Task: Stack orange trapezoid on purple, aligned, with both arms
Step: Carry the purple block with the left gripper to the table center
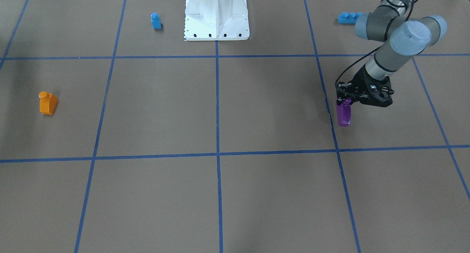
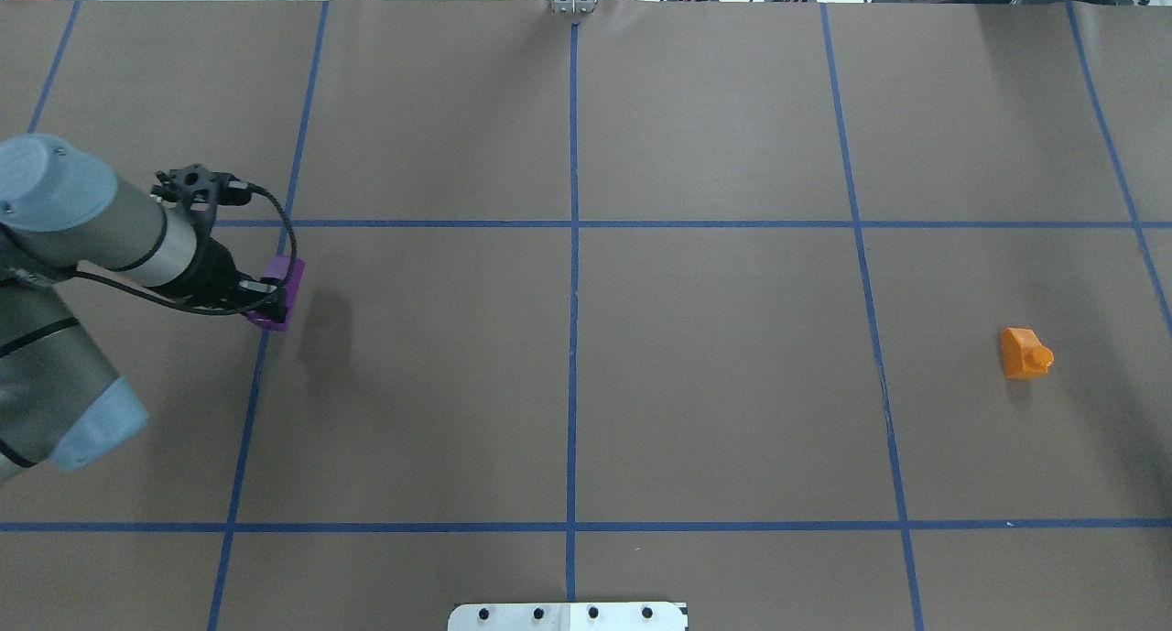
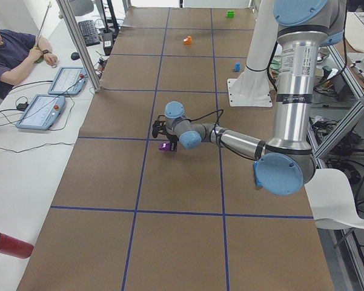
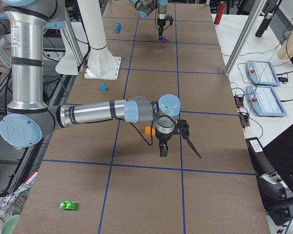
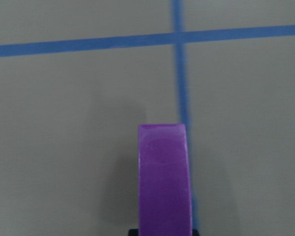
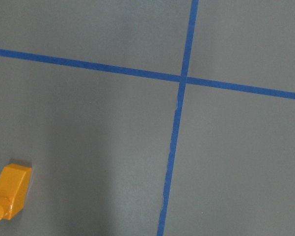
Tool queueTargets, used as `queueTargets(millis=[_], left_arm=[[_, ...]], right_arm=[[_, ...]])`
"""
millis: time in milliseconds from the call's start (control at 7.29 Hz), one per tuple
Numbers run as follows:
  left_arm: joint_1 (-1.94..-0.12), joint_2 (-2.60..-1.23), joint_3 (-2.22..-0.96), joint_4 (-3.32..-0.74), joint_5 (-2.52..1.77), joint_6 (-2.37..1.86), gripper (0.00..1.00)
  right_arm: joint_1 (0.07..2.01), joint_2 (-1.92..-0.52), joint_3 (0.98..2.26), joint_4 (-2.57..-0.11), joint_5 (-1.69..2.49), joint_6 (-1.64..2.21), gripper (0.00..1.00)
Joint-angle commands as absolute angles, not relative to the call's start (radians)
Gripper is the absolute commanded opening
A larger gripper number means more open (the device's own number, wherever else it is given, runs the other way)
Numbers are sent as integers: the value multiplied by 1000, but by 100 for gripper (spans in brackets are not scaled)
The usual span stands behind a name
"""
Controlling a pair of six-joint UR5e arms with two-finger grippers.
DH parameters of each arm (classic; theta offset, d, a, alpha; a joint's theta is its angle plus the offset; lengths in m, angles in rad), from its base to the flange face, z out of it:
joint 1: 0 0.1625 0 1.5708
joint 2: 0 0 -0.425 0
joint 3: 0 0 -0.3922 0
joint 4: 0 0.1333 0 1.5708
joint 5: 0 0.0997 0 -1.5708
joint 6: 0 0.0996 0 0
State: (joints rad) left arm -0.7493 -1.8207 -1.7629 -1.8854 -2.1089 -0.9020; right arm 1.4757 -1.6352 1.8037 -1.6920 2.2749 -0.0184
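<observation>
Overhead exterior: left hand (image 2: 265,299) is clutching the purple brick (image 2: 286,278); the orange brick (image 2: 1024,353) is lying far off at three o'clock.

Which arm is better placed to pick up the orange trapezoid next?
Right. The left gripper holds the purple brick, far across the table; the orange trapezoid lies on the robot's right, in the right wrist camera's view.
</observation>
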Motion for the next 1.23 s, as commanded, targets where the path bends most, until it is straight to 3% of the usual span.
queueTargets(millis=[0, 549, 1097], left_arm=[[-634, -2084, -1767, -1586, -1998, -949, 0], [-444, -2352, -1614, -1560, -1914, -1185, 0], [-394, -2405, -1528, -1569, -1871, -1218, 0]], right_arm=[[1476, -1635, 1804, -1690, 2275, -18, 100], [1476, -1635, 1804, -1692, 2275, -18, 100], [1476, -1634, 1804, -1692, 2275, -17, 100]])
